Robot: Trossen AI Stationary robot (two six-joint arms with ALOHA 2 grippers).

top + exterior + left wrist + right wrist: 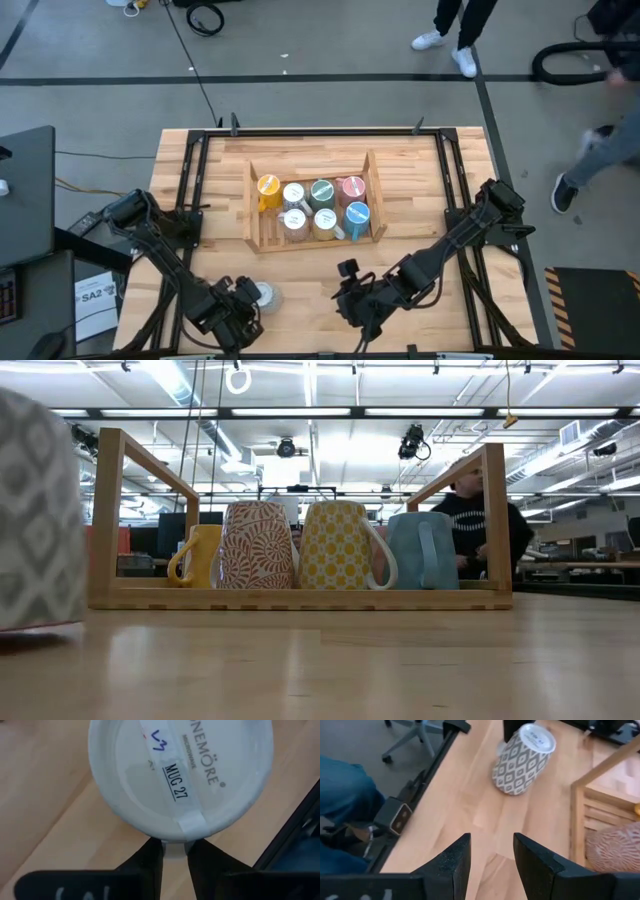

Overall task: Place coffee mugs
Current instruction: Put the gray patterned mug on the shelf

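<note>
Grey floor (330,100) with dark tape lines surrounds the wooden table (210,250); ceiling strip lights (290,412) glow overhead.

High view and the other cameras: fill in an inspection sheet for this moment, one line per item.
Surface: pale wooden table, bare around a wooden crate at its middle.
Job's things: seven mugs in the crate, among them a yellow mug, a green mug, a pink mug and a blue mug; a grey patterned mug is held just off the table outside it, base up, near the front edge.
Clutter: nothing seen on the table.
Grippers: left gripper pinches a pale part of the grey patterned mug; right gripper open, empty, near the front edge.
Cables: black cable across the floor toward the table.
Surroundings: person beyond the crate; white shoes on the floor.
</note>
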